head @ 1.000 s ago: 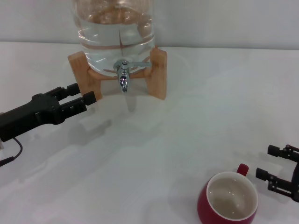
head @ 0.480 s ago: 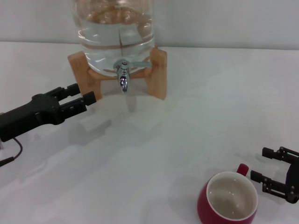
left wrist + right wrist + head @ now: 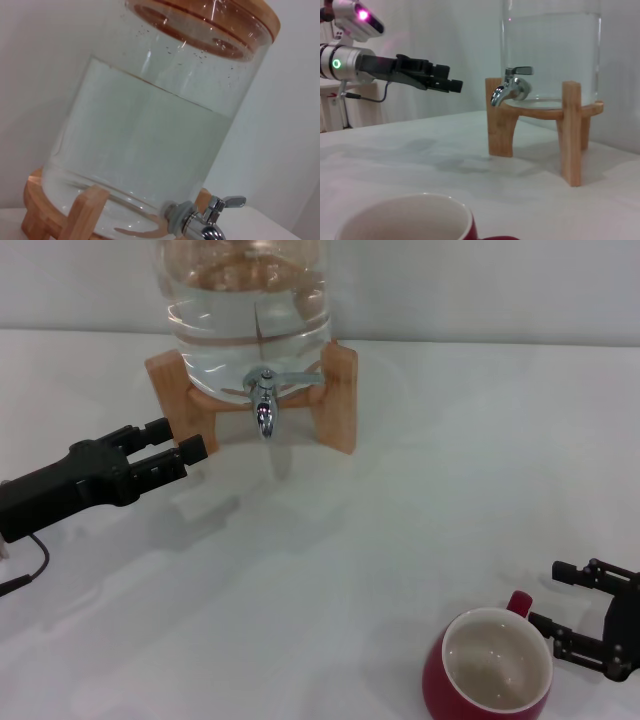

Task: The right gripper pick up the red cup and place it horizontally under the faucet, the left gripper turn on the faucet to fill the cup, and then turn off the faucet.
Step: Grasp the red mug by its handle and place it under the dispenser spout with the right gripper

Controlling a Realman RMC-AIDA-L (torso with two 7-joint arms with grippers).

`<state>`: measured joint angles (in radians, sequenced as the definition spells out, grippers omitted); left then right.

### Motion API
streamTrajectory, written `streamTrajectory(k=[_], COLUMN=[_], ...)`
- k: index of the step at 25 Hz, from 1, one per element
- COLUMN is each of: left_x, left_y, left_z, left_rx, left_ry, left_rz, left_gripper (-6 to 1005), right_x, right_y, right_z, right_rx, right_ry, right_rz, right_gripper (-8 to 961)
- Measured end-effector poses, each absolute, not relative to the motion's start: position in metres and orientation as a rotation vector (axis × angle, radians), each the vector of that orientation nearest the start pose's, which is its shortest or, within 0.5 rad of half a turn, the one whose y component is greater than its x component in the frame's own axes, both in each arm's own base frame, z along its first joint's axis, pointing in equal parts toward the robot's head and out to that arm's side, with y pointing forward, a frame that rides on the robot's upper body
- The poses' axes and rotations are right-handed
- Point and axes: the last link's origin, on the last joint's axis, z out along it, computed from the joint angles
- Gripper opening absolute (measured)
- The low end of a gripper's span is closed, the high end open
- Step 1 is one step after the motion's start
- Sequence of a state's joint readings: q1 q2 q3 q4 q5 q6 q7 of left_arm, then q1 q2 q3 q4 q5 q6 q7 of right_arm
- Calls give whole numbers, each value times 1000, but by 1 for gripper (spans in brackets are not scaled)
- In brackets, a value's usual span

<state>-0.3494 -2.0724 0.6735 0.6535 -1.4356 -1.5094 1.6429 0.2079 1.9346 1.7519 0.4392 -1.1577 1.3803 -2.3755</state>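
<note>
Since a second ago, the right gripper (image 3: 558, 609) has been sliding leftward toward the red cup (image 3: 487, 668), and its black fingers are now standing apart just beside the cup's small handle, not yet closing on it. That cup is sitting upright on the white table (image 3: 400, 490) at the near right, its cream inside facing up, well apart from the faucet (image 3: 264, 400). At the far side, the chrome faucet is pointing down from the clear water jar (image 3: 248, 310), which is resting on a wooden stand (image 3: 340, 395). Over on the left, the left gripper (image 3: 180, 439) is hovering near the stand, fingers parted, holding nothing.
</note>
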Motion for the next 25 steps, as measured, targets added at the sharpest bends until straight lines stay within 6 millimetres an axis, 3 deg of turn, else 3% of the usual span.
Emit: streamTrajectory(k=[25], left_x=[-303], left_y=[307], left_z=[33], left_rx=[-2320], left_ry=[-947], left_rz=[-980], left_gripper=[786], right_x=[330], right_y=[253], right_z=[-23], right_rx=[-2521], right_ry=[242], right_rz=[659], right_gripper=[641])
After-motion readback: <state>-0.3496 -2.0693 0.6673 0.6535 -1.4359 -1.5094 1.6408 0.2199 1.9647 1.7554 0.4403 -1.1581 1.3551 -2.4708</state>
